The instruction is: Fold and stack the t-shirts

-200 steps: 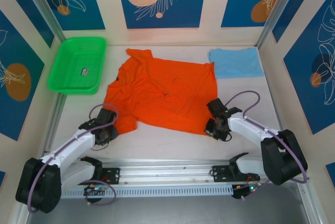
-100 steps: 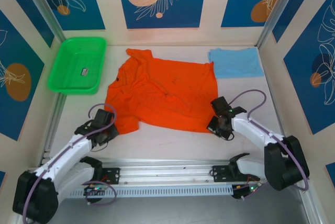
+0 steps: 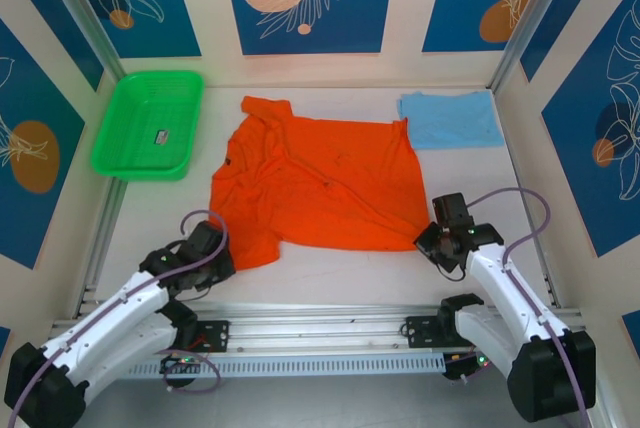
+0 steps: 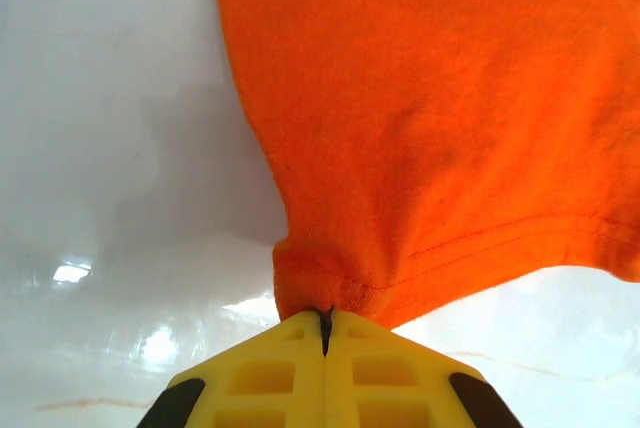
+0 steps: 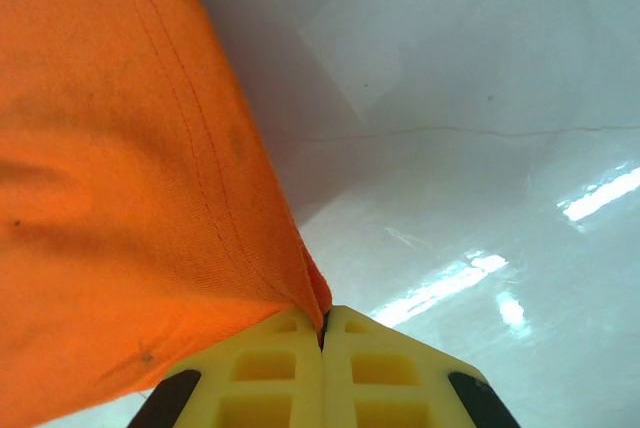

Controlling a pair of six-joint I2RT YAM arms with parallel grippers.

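Note:
The orange t-shirt [image 3: 320, 183] lies spread on the white table, wrinkled, its neck end toward the far left. My left gripper [image 3: 222, 260] is shut on its near left corner; in the left wrist view the hem [image 4: 330, 283] is bunched between the yellow fingers [image 4: 270, 373]. My right gripper [image 3: 432, 236] is shut on the near right corner, where the cloth edge [image 5: 300, 278] runs into the closed jaws. The cloth [image 5: 110, 198] hangs taut off the table there. The sky-blue t-shirt [image 3: 450, 119] lies folded at the far right.
A bright green plastic basket [image 3: 148, 124] stands at the far left with a small dark item in it. Patterned walls and metal posts close in the table. The arms' rail [image 3: 320, 333] runs along the near edge.
Both grippers closed on the orange shirt's near corners. The right one pulled its corner to the right and the left one moved the same way, both lifting a little.

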